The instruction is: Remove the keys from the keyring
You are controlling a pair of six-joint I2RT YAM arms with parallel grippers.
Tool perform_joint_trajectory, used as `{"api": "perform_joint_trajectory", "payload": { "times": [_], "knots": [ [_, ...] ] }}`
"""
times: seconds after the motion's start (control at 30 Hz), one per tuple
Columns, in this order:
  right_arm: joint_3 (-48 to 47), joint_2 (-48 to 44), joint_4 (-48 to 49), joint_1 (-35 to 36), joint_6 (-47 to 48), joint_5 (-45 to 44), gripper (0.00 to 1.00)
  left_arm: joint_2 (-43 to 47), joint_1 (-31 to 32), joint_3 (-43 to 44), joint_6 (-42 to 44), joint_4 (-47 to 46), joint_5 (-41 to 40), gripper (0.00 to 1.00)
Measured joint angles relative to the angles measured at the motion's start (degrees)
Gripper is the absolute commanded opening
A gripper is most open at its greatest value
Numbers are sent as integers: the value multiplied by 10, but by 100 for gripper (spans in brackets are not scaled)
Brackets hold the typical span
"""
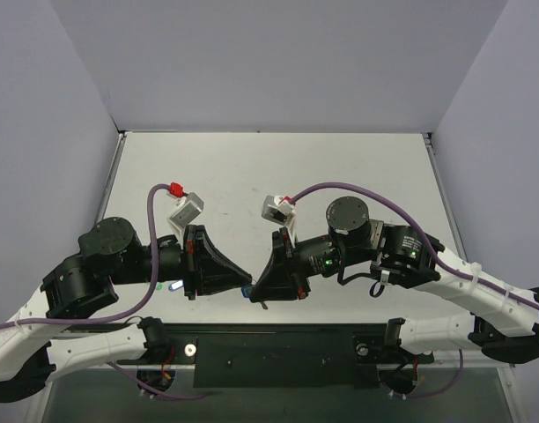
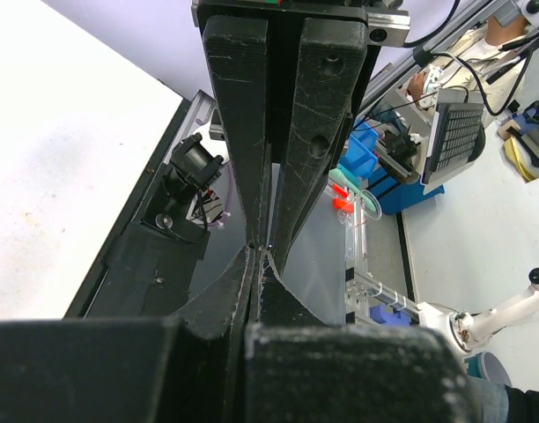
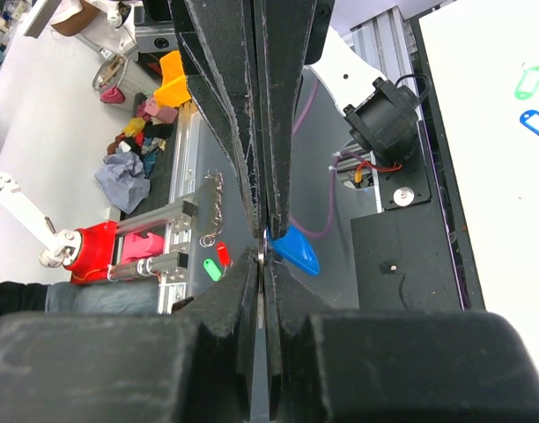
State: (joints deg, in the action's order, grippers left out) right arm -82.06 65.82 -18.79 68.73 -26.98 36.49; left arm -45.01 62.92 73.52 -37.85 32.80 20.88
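My two grippers meet tip to tip above the table's near edge. The left gripper (image 1: 246,284) comes from the left and the right gripper (image 1: 257,293) from the right. A blue key (image 1: 246,289) sits at their joint. In the right wrist view the blue cap (image 3: 294,251) sticks out beside the left gripper's shut fingers (image 3: 278,132). The right gripper (image 3: 262,261) is shut on the keyring (image 3: 263,254), a thin silver piece seen edge-on. In the left wrist view the left gripper (image 2: 256,251) is shut; the blue cap is hidden there.
A green tag (image 3: 529,81) and a blue tag (image 3: 535,122) lie on the white table; both sit under the left arm in the top view (image 1: 168,285). The black base plate (image 1: 278,348) runs along the near edge. Purple cables loop over both arms.
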Motion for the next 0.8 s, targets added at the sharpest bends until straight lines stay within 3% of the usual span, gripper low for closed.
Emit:
{"api": "perform_joint_trajectory", "payload": {
  "times": [0.1,0.23,0.67,0.7,0.8],
  "knots": [
    [0,0,2,0,0,0,0,6,0,-7,-4,-7,-1,3],
    [0,0,6,0,0,-1,0,10,0,-13,-9,-16,-7,35],
    [0,0,19,0,0,-19,0,24,0,-17,-19,-35,-19,56],
    [1,0,19,0,0,-20,0,26,0,-17,-20,-35,-23,63],
    [0,0,19,0,0,-22,0,38,0,-25,-23,-47,-36,64]
  ]
}}
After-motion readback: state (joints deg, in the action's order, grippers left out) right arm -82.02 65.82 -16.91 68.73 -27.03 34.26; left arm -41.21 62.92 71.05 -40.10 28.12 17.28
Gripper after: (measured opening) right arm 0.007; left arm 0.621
